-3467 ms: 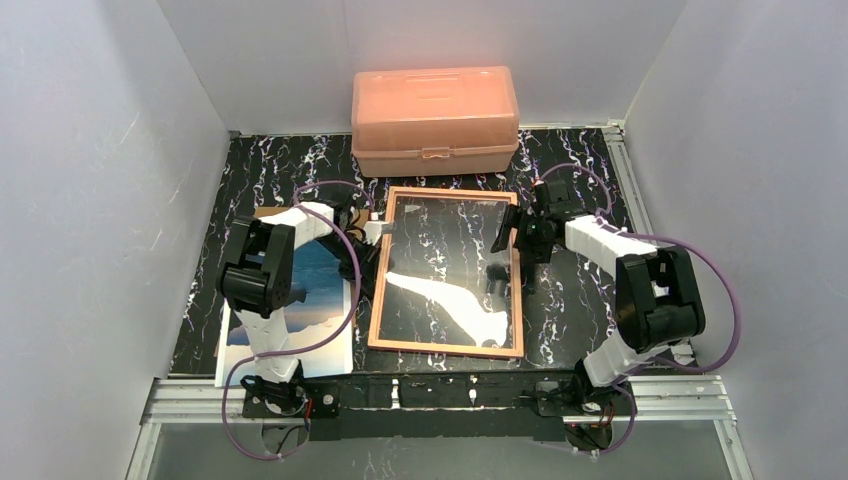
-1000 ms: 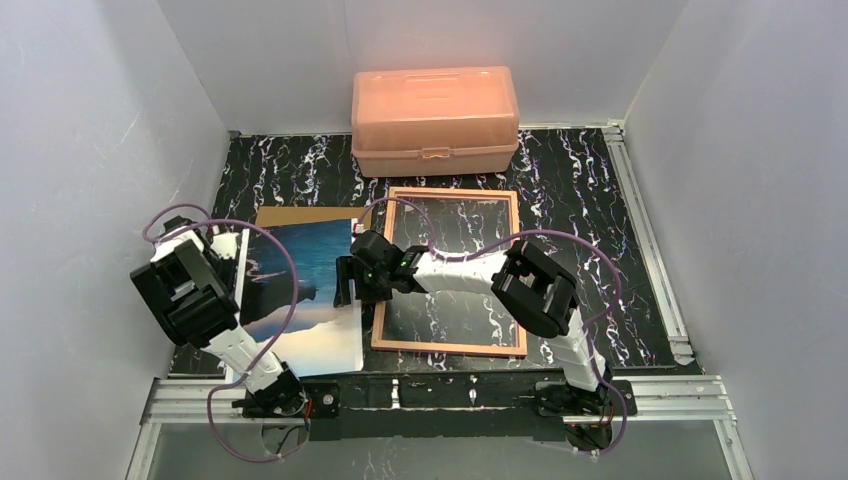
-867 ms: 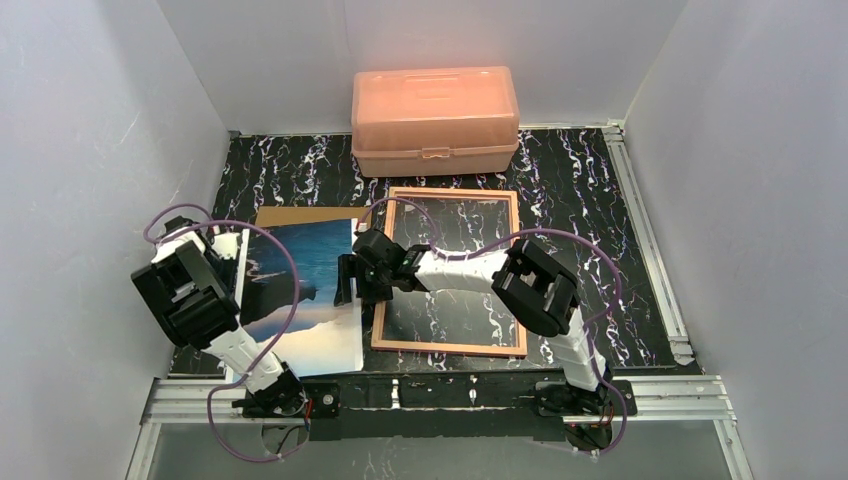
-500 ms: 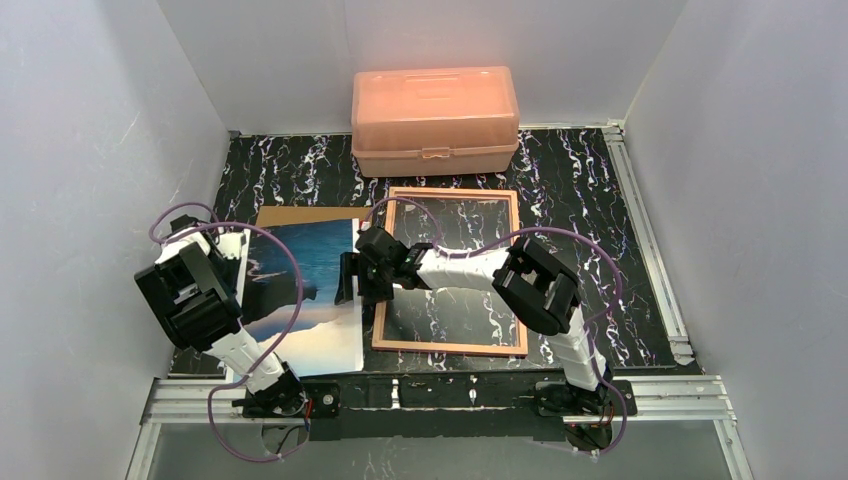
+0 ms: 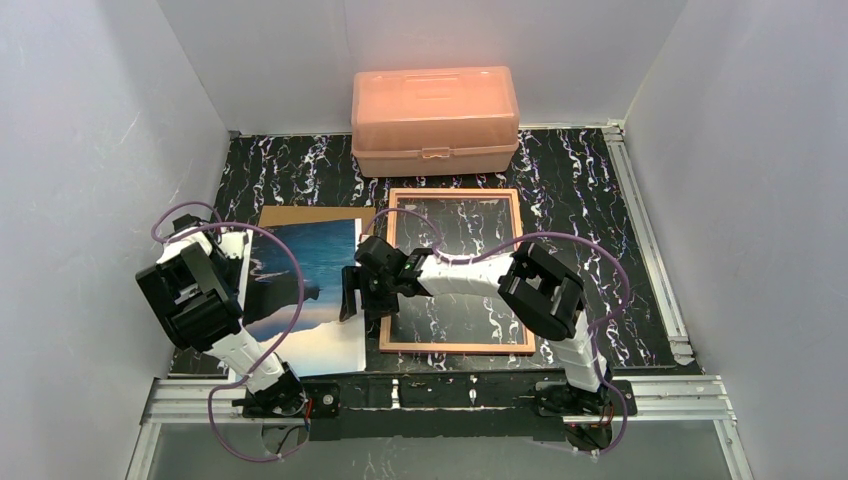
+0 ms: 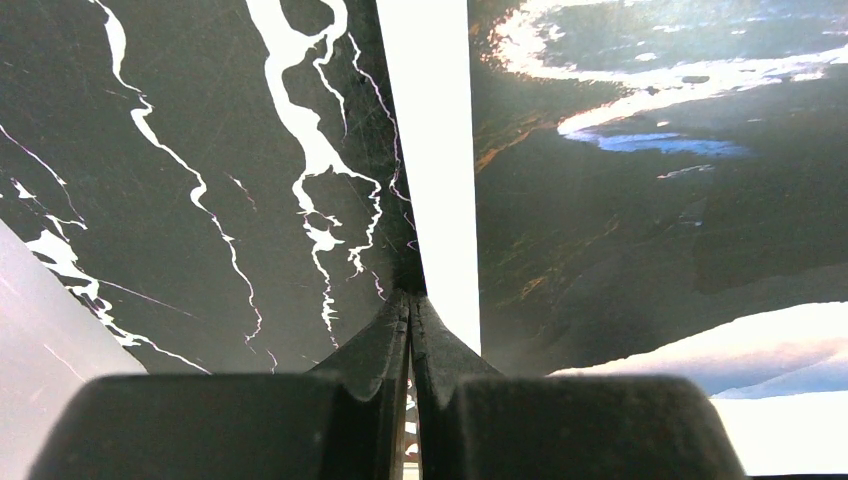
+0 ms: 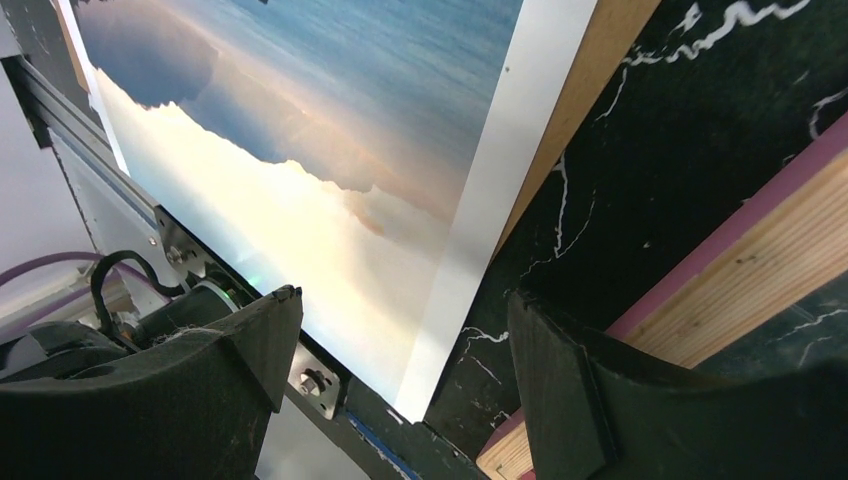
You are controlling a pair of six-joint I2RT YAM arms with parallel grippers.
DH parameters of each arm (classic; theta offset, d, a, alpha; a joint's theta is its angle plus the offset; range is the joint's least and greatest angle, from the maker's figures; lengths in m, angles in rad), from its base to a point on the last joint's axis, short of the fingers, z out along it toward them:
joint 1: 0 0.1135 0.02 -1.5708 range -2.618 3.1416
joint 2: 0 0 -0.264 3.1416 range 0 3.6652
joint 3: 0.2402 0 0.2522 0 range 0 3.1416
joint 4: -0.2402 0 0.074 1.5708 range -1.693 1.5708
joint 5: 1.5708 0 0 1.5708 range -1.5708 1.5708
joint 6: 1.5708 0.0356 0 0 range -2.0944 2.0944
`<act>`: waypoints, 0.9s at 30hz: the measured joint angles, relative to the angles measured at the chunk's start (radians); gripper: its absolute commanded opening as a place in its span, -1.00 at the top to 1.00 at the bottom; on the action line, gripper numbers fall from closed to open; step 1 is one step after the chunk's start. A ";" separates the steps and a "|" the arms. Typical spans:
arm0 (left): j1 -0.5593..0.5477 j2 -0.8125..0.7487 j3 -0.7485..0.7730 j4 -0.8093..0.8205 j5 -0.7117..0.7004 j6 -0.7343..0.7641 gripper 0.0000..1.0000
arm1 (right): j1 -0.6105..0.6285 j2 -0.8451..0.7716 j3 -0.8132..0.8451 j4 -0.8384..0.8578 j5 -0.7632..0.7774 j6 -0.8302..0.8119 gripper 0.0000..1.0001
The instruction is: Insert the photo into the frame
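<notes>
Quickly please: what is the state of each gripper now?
Left gripper: shut at the white border of the large blue sea-and-sky paper photo; a grip cannot be told.
Right gripper: open, holding nothing, above that photo's edge.

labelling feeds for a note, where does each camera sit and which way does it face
Top external: above and behind the robot, looking down on the black marbled table; left arm and right arm show.
Left wrist: low over the table, facing the white border of the blue seascape paper photo; shut left tool shows.
Right wrist: low, facing the photo's near corner and the pink wooden picture frame; open right tool shows.
Shared: both wrist views see the photo.
</notes>
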 measured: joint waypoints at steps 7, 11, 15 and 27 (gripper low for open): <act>0.000 0.000 0.000 0.000 0.001 0.000 1.00 | 0.006 -0.001 0.000 -0.006 -0.032 0.007 -0.67; 0.000 0.000 -0.001 0.001 0.001 0.000 1.00 | 0.006 -0.001 -0.014 0.015 -0.069 0.029 -0.68; 0.000 0.000 -0.001 0.002 0.001 0.000 1.00 | 0.006 -0.001 -0.031 0.053 -0.104 0.052 -0.67; 0.000 -0.009 -0.011 0.012 0.001 0.001 1.00 | 0.002 -0.008 -0.063 0.110 -0.136 0.087 -0.66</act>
